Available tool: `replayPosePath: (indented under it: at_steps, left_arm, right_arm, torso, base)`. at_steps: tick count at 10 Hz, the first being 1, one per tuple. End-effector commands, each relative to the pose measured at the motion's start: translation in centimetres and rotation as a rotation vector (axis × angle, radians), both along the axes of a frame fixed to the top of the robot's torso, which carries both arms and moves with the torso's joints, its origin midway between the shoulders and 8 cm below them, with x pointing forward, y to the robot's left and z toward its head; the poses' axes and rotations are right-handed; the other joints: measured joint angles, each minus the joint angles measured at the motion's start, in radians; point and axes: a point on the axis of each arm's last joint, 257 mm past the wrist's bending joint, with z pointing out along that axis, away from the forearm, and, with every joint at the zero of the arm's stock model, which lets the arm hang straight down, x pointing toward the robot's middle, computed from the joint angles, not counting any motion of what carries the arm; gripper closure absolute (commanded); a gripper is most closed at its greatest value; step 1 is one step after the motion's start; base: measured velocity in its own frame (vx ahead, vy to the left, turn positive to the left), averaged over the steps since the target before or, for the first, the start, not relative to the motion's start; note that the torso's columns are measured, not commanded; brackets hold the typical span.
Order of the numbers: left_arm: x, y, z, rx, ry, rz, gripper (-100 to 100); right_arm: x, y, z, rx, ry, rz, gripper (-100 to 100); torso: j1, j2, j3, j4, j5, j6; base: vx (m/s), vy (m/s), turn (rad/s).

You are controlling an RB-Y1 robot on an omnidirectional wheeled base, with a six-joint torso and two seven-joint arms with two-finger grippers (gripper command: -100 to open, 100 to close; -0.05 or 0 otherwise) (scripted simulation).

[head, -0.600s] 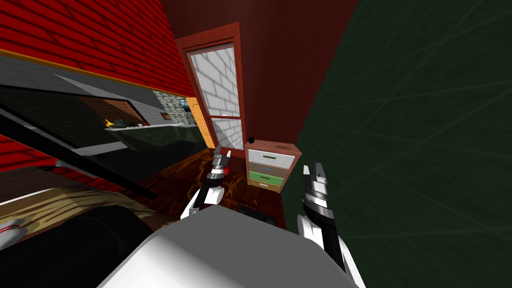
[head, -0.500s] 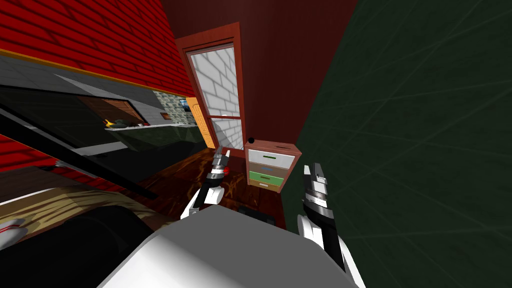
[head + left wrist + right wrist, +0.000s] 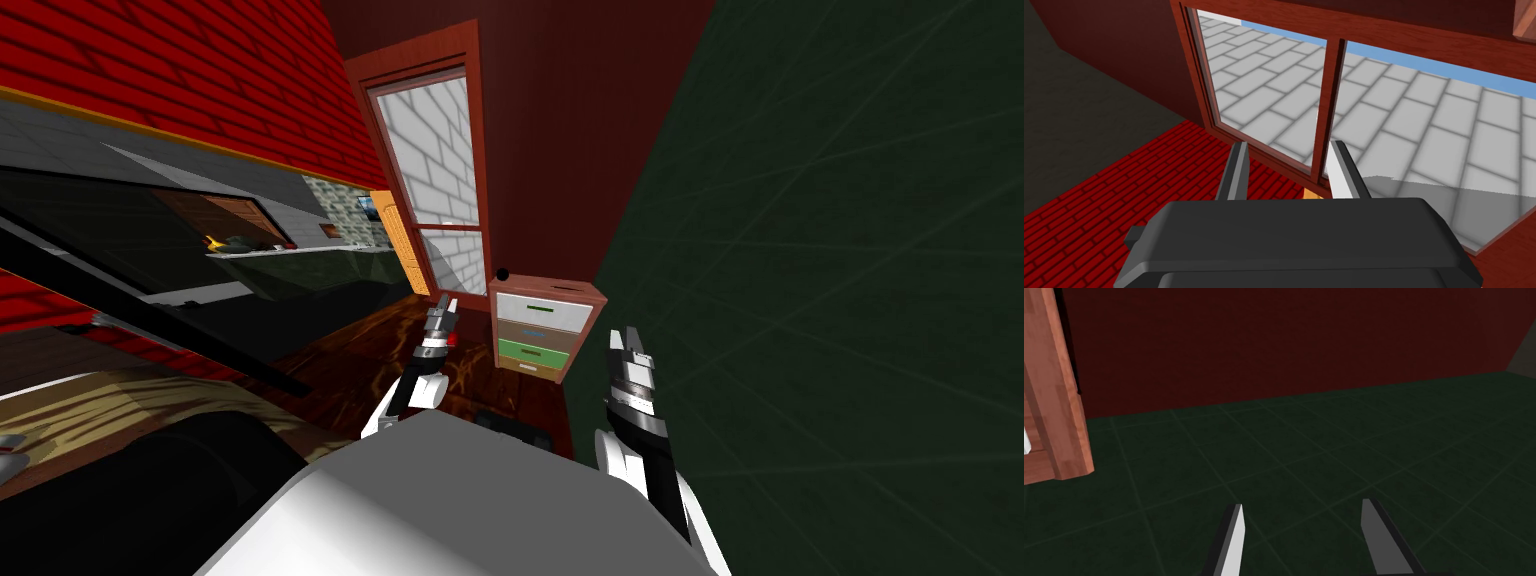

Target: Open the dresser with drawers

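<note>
The whole scene has slid a little since half a second ago. The glazed door (image 3: 435,170) sits higher in the frame and the dresser (image 3: 545,325) has shifted slightly, so it is the robot's own view that has moved, not the furniture. Both arms sit as they did against its chest.

In the head view the dresser stands just right of centre, against the dark red wall (image 3: 560,120) in the corner by the dark green wall (image 3: 820,250). Its four drawer fronts (image 3: 520,350), white, brown, green and tan, all look flush, so nothing is open yet. A small black ball (image 3: 502,274) rests on its top.

I'd judge this to be the approach step. Next the robot must close in, bring one claw to a drawer's handle (image 3: 540,312) and set its fingers around it before pulling.

The left claw (image 3: 443,305) hangs left of the dresser and short of it. Its fingers are spread wide and empty, aimed at the door's lower pane. The right claw (image 3: 630,345), to the lower right of the dresser, is likewise released and touches nothing. The dresser's wooden side lies off beside its fingers.
</note>
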Motion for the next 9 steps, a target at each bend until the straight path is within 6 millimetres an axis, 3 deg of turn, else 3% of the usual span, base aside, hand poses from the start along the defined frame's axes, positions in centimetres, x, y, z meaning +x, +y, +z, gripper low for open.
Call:
replayPosePath:
  at_steps: [1, 3, 4, 6, 9]
  left_arm:
    - [0.0, 0.0, 0.0, 0.000, 0.000, 0.000, 0]
    - [0.0, 0.0, 0.0, 0.000, 0.000, 0.000, 0]
    - [0.0, 0.0, 0.0, 0.000, 0.000, 0.000, 0]
    - [0.0, 0.0, 0.0, 0.000, 0.001, 0.000, 0]
    - [0.0, 0.0, 0.0, 0.000, 0.001, 0.000, 0]
  right_arm:
    - [0.0, 0.0, 0.0, 0.000, 0.000, 0.000, 0]
    - [0.0, 0.0, 0.0, 0.000, 0.000, 0.000, 0]
    - [0.0, 0.4, 0.0, -0.009, -0.001, 0.034, -100]
    - [0.0, 0.9, 0.2, 0.005, -0.008, 0.096, -100]
    - [-0.1, 1.5, 0.7, 0.093, -0.033, 0.207, -100]
  torso:
    - [0.000, 0.074, -0.147, 0.074, 0.000, 0.000]
    - [0.000, 0.222, -0.443, 0.221, 0.000, 0.000]
    - [0.000, 0.295, -0.590, 0.295, 0.000, 0.000]
    - [0.000, 0.338, -0.679, 0.338, 0.000, 0.000]
    - [0.000, 0.341, -0.685, 0.342, 0.000, 0.000]
  base:
    - [0.000, 0.000, 0.000]
    - [0.000, 0.000, 0.000]
    - [0.011, 0.000, 0.017]
    - [0.015, -0.004, 0.031]
    - [0.028, -0.006, 0.040]
